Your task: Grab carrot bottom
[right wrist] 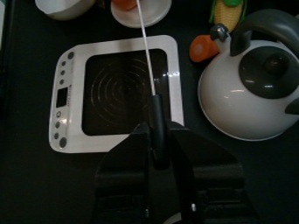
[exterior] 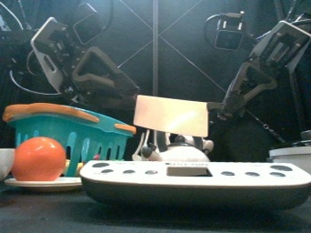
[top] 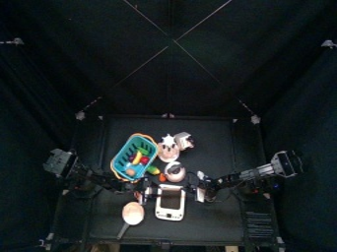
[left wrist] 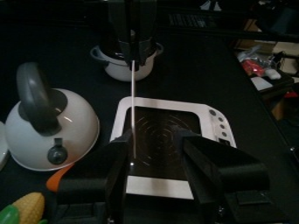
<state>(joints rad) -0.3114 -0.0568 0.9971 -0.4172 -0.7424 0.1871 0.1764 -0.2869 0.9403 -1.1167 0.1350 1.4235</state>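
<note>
The carrot bottom [left wrist: 59,178] is a small orange stub lying on the table between the white kettle [left wrist: 52,114] and a yellow-green corn toy [left wrist: 24,210]. The right wrist view also shows the carrot bottom [right wrist: 205,48], beside the kettle [right wrist: 263,79]. My left gripper [left wrist: 163,162] is open and hangs above the white induction cooktop, with nothing between its jaws and the carrot bottom off to one side of it. My right gripper [right wrist: 156,131] is shut on the black handle of a toy knife, its beige blade [exterior: 168,114] held upright over the cooktop [right wrist: 117,96].
A blue basket [exterior: 67,132] stands at the left. An orange ball [exterior: 39,159] rests on a beige plate [exterior: 43,183] in front of it. A white cup [left wrist: 117,61] stands beyond the cooktop. The cooktop [exterior: 188,173] fills the table's front middle.
</note>
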